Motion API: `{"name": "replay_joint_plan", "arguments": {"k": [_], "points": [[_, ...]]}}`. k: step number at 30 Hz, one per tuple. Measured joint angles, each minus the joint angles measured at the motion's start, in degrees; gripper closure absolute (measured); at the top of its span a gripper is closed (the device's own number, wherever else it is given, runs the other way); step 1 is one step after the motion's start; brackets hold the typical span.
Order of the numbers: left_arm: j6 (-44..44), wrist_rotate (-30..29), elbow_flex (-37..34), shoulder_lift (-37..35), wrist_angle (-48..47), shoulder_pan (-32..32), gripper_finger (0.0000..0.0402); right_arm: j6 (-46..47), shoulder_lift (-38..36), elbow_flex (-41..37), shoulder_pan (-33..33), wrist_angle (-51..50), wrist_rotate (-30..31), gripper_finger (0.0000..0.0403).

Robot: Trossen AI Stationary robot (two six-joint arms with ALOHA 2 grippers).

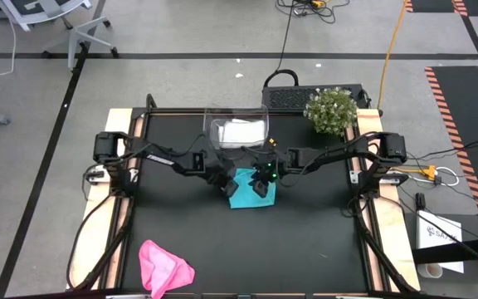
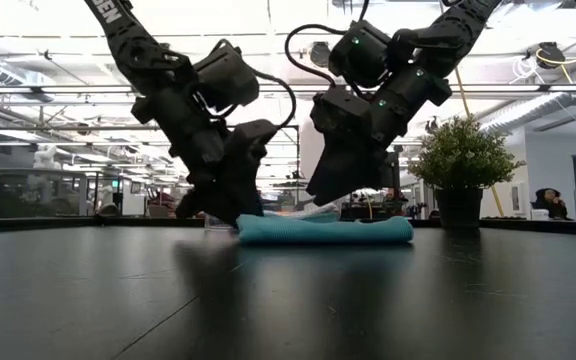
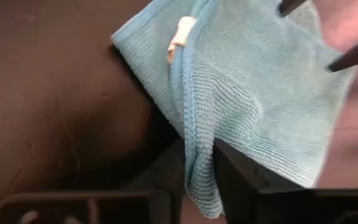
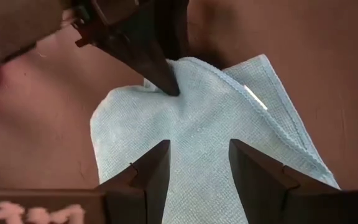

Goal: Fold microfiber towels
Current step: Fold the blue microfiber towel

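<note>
The teal towel [image 1: 246, 198] lies folded on the black table's middle and shows as a low flat roll in the low view [image 2: 323, 231]. My left gripper [image 1: 225, 181] is at its left end, opening at its edge. My right gripper [image 1: 260, 184] is open over the towel's right part, with one finger on either side of a strip of cloth [image 4: 197, 146]. The pink towel [image 1: 163, 267] lies crumpled near the front left edge. The grey-white towel [image 1: 239, 131] lies inside the clear tub [image 1: 237, 116]. My left gripper is letting go of the teal towel's hemmed edge [image 3: 194, 134], still between its two fingers, coming slanting down from the table's left. The cloth puckers at the fingertip [image 4: 166, 84]. The rest of the towel lies on the table. Whether my right gripper's open fingers [image 4: 151, 168] touch the cloth I cannot tell.
A potted plant [image 1: 330, 110] stands at the far right corner, and the clear tub stands at the far middle, just behind both grippers. Bare black table surface [image 1: 305, 249] lies toward the near edge and on the right.
</note>
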Motion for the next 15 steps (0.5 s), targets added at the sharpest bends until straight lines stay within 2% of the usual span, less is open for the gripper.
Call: {"name": "replay_joint_plan", "arguments": {"k": [7, 12, 15], "points": [[1.27, 2.44, 0.03, -1.88, -3.15, 2.60, 0.0239, -0.54, 0.00, 0.00, 0.00, -1.56, 0.04, 0.0248], [3.92, -1.23, 0.02, -7.05, -7.73, 4.10, 0.0206, -0.51, 0.00, 0.00, 0.13, -7.33, -0.14, 0.0248], [5.68, -3.53, 0.02, -9.90, -9.94, 4.43, 0.0197, 0.62, -0.70, 0.00, -0.14, -11.62, -2.30, 0.0248]]}}
